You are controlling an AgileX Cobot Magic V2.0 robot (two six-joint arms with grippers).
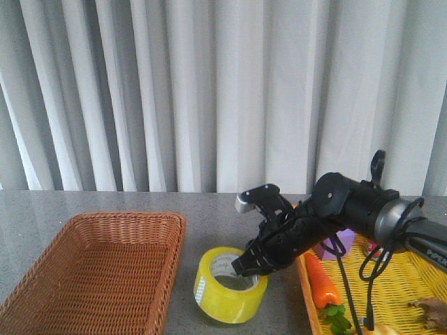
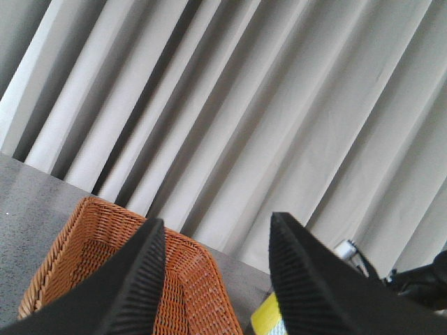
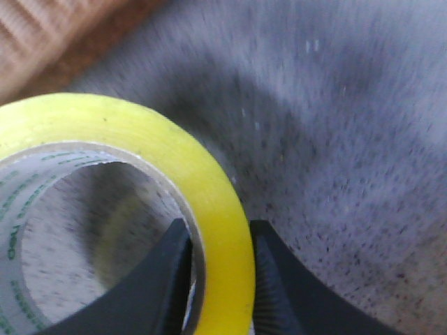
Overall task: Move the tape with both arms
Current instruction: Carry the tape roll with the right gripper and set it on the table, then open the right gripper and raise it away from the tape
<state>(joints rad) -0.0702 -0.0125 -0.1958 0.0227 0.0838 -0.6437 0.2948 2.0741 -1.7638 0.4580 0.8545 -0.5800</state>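
Right now my right pincer [image 3: 220,279] straddles the tape [image 3: 133,209] wall, one finger inside its tilted core. My left pincer [image 2: 213,279] hangs wide, farther off.

Tape [image 3: 174,164]: yellow roll, white printed core, held tilted just above grey speckled table [image 3: 349,139].
Right gripper [image 3: 222,279]: fingers straddle the roll's wall, one inside the core, one outside.
Basket [image 3: 49,35]: blurred, 11 o'clock of the tape.
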